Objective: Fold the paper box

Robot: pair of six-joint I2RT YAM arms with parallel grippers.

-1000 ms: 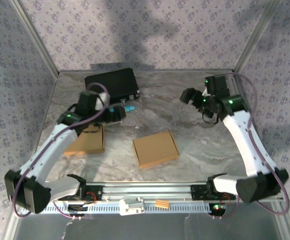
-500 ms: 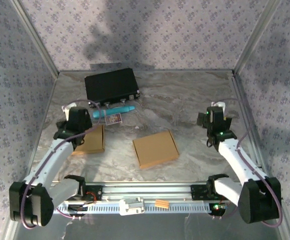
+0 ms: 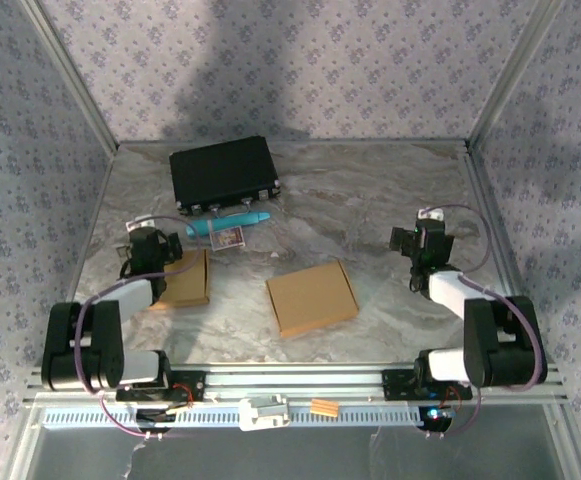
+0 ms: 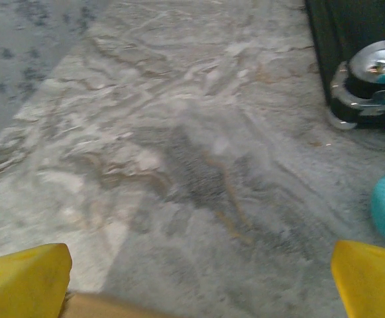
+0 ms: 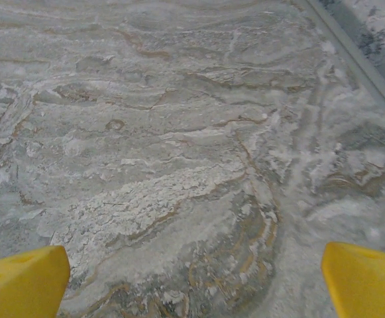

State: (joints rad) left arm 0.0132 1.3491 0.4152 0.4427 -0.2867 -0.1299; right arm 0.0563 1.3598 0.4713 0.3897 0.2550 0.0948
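Marbled grey table (image 3: 370,200), floral-print walls (image 3: 270,60) on three sides. Overhead: paper box (image 3: 312,298) lies flat mid-table, well apart from both arms. Second cardboard piece (image 3: 185,282) partly under the left arm. Black case (image 3: 223,172) at the back, teal cylinder (image 3: 225,222) just in front of it. Left wrist camera: left gripper (image 4: 195,281) spread wide, empty, case knob (image 4: 371,63) ahead. Right wrist camera: right gripper (image 5: 192,278) wide, empty, over bare marble.

Soft even overhead light, broad shadow on back wall (image 3: 270,70), blurry wrist views, no glare
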